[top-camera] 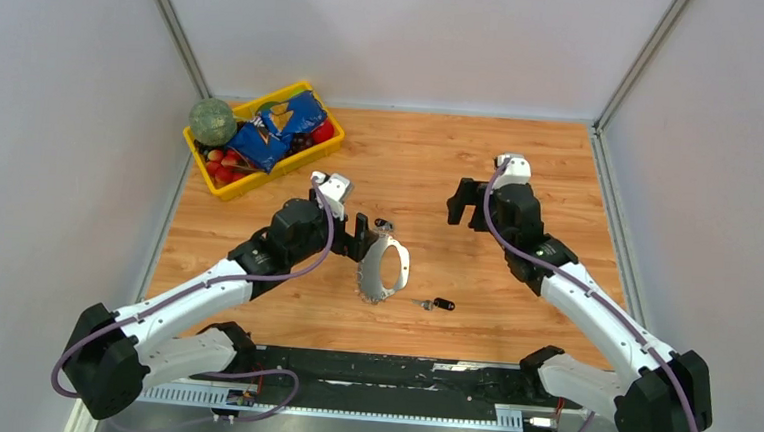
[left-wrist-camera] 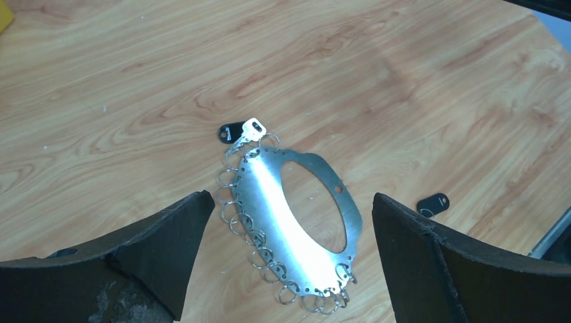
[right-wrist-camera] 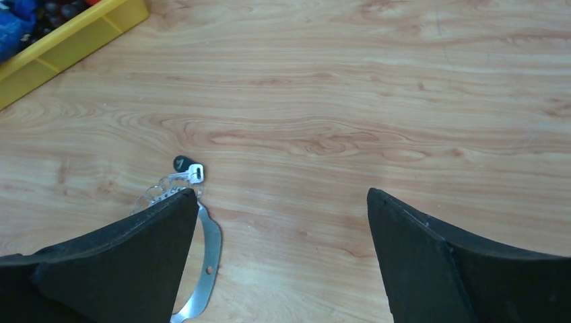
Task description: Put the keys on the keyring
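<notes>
My left jaws stand apart, the keyring (left-wrist-camera: 266,208) flat on the surface (top-camera: 521,164) just ahead, long axis slanting between them. My right jaws, also apart, hang farther off; 1 loose key (top-camera: 436,303) lies beside the keyring.

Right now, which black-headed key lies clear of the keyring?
The loose black-headed key, alone on bare wood to the right of the keyring. The other black-headed key sits at the ring's far tip beside a silver key.
</notes>
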Robot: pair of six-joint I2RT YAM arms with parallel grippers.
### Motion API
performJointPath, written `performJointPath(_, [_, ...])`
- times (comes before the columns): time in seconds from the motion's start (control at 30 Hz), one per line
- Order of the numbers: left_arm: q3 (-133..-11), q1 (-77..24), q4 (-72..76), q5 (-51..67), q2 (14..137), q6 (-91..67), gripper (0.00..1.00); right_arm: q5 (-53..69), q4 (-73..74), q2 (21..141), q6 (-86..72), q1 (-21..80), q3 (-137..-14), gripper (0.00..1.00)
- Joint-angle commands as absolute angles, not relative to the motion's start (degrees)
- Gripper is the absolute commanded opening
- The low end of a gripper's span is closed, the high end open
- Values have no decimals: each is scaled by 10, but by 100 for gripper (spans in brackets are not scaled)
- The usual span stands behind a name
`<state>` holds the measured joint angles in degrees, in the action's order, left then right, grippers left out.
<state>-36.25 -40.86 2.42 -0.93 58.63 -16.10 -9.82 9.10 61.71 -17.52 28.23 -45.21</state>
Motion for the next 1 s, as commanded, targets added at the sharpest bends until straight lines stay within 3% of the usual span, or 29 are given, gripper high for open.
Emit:
performJointPath(0.0, [-370, -410, 17, 14, 580, -177, 100, -156, 76, 616, -237, 272, -438, 100])
performJointPath(0.2, [-401, -412, -60, 49, 606, -209, 100, 4, 83, 636, -220, 284, -425, 100])
performJointPath(0.47, [-378, -423, -130, 6, 583, -258, 100, -85, 114, 610, -267, 432, -393, 95])
performJointPath(0.83, [-359, -423, -220, -63, 527, -295, 100, -178, 126, 632, -394, 595, -365, 70])
performJointPath(0.97, [-354, -423, -231, -66, 511, -298, 100, -220, 134, 683, -438, 647, -386, 68])
